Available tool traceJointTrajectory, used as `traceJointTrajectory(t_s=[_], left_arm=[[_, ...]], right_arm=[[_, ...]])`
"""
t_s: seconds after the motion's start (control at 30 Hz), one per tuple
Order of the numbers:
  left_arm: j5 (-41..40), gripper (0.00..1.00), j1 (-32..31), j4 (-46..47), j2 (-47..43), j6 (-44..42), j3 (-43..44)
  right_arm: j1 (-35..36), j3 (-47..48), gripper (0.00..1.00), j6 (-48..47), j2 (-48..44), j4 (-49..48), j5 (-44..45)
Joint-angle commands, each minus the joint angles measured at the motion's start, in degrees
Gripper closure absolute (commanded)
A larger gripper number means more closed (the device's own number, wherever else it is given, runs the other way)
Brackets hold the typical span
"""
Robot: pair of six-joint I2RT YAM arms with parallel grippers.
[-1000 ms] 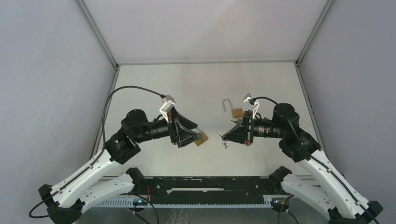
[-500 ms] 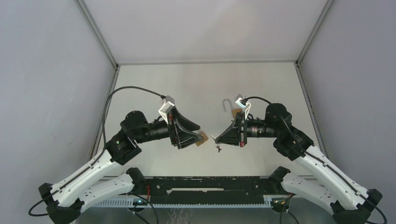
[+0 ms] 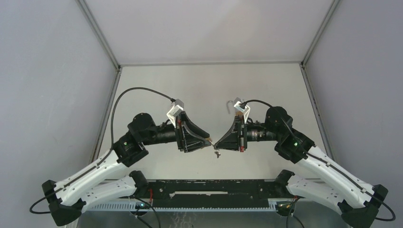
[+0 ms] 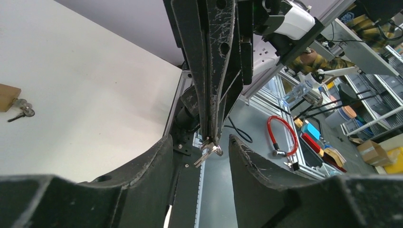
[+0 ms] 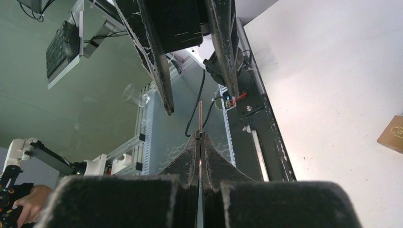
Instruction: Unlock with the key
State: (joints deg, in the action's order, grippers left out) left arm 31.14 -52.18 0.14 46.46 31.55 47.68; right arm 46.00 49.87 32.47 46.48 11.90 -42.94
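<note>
My right gripper (image 3: 216,142) is shut on a key (image 5: 201,116) that sticks out edge-on from its fingertips. A small ring of keys (image 3: 217,153) hangs below it. My left gripper (image 3: 207,141) is open and empty, facing the right one tip to tip. In the left wrist view the held keys (image 4: 209,149) sit just beyond the gap between my open fingers (image 4: 157,156). A padlock's raised shackle (image 3: 230,105) shows behind the right wrist, its body hidden. A brass padlock body (image 4: 7,97) with keys (image 4: 22,110) lies on the table.
A brass-coloured block (image 5: 392,134) lies on the white table (image 3: 199,90) at the right edge of the right wrist view. Grey walls close in the table left, right and back. The black base rail (image 3: 214,187) runs along the near edge.
The right arm has moved left with the key, and the left gripper has moved a little right. Their tips now meet. The right wrist now covers the padlock body.
</note>
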Motion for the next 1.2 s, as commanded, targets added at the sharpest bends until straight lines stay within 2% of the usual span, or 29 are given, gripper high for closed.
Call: traceJointTrajectory(t_s=[0.0, 0.1, 0.3, 0.5, 0.6, 0.7, 0.8, 0.83, 0.87, 0.97, 1.0, 1.07, 1.17], left_arm=[[1.6, 0.51, -0.7, 3.3, -0.3, 0.8, -1.5], [1.1, 0.62, -0.8, 3.3, -0.6, 0.9, -1.9], [0.6, 0.63, -1.2, 3.3, 0.0, 0.9, -2.1], [0.1, 0.72, -1.9, 3.5, 0.5, 1.0, -2.1], [-0.1, 0.81, -2.2, 4.6, 0.7, 1.4, -2.5], [-0.6, 0.97, -2.5, 5.3, 0.8, 1.7, -2.7], [-2.3, 1.0, -2.7, 5.3, -0.2, 1.5, -3.2], [-3.1, 1.0, -2.7, 5.3, -0.8, 1.5, -3.4], [-4.2, 1.0, -2.7, 5.1, -1.4, 1.3, -3.7], [-7.3, 1.0, -2.7, 2.6, -3.1, -0.6, -3.0], [-8.3, 1.0, -2.7, 0.8, -3.5, -1.7, -2.1], [-10.8, 1.0, -2.7, -4.2, -4.2, -4.7, 0.3], [-15.7, 1.0, -2.7, -12.3, -4.2, -9.4, 4.9]], right_arm=[[0.6, 0.1, 1.0, 0.7, 0.1, -4.2, 0.8], [0.7, 0.1, 1.0, 0.6, 0.2, -4.3, 1.0], [0.8, 0.0, 1.0, 0.5, 0.3, -4.3, 1.2], [0.8, 0.1, 1.0, 0.4, 0.4, -4.1, 1.2], [0.9, 0.1, 1.0, 0.5, 0.4, -4.1, 1.2], [0.9, 0.1, 1.0, 0.7, 0.1, -3.9, 1.6], [0.9, 0.0, 1.0, 0.6, -0.6, -3.1, 2.8], [1.0, 0.0, 0.97, 0.6, -0.9, -2.6, 3.4], [0.9, 0.0, 0.83, 0.5, -1.1, -2.0, 4.1], [0.5, 0.0, 0.3, 0.4, -1.7, -1.9, 5.2], [0.1, 0.1, 0.22, 0.5, -1.9, -2.2, 5.5], [-0.9, 0.1, 0.17, 0.8, -2.3, -3.2, 5.7], [-2.4, 0.1, 0.17, 1.3, -3.1, -5.3, 6.3]])
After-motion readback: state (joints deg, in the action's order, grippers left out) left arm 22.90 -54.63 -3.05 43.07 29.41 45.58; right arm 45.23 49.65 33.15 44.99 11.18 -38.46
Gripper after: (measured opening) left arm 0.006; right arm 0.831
